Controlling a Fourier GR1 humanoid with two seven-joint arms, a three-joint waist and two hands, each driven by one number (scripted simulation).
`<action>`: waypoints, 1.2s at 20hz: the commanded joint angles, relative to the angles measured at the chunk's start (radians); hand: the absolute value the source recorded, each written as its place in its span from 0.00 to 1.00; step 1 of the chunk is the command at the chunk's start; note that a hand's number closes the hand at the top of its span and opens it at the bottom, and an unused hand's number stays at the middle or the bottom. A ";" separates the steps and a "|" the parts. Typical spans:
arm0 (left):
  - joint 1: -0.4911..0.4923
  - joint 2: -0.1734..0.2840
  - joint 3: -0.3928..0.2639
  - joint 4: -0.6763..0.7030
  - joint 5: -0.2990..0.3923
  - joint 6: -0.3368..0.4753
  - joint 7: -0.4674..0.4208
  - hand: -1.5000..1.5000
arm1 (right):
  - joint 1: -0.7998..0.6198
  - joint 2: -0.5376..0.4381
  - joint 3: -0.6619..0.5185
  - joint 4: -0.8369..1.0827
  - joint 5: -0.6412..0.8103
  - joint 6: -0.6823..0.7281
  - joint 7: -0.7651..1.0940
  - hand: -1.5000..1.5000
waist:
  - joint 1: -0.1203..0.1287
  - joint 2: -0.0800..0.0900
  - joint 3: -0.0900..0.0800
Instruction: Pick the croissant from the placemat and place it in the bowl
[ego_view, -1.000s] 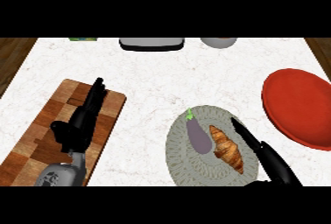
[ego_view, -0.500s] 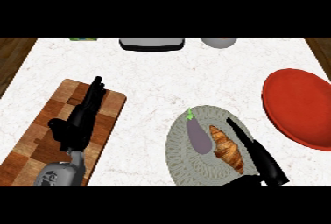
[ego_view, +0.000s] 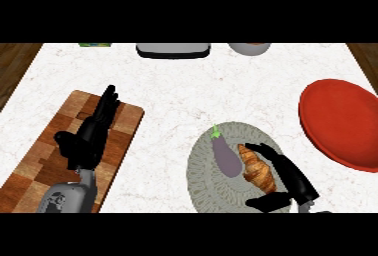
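The golden-brown croissant (ego_view: 256, 169) lies on a round grey placemat (ego_view: 210, 192) at the lower middle, with a purple eggplant (ego_view: 226, 156) just to its left. My right hand (ego_view: 299, 182) is open and lies along the croissant's right side. Its fingertips bend over the croissant's far end and its thumb reaches in below the near end. The red bowl (ego_view: 347, 122) stands at the right edge of the counter, apart from the placemat. Open and still, my left hand (ego_view: 88, 137) rests over the wooden cutting board (ego_view: 44, 165) at the left.
At the counter's back edge sit a dark and white appliance (ego_view: 173, 49), a grey cup (ego_view: 249, 47) and a small green item (ego_view: 96, 44). White marble counter shows between the board, the placemat and the bowl.
My right hand has moved left and closer to the croissant, its fingers now against the croissant's right side and its thumb swung under the near end. The left hand has not moved.
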 joint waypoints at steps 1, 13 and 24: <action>-0.002 -0.004 0.003 -0.015 0.006 -0.006 0.030 0.50 | 0.001 -0.031 0.061 0.035 0.069 0.015 -0.101 1.00 | 0.002 0.003 0.003; 0.023 0.000 0.027 0.006 -0.016 -0.017 -0.028 0.50 | 0.102 0.066 0.108 -0.140 0.103 -0.030 -0.010 1.00 | -0.004 0.001 0.003; -0.019 -0.046 0.014 0.068 -0.048 0.024 -0.045 0.50 | 0.231 0.137 0.096 -0.537 0.055 -0.195 0.002 1.00 | -0.020 0.000 0.002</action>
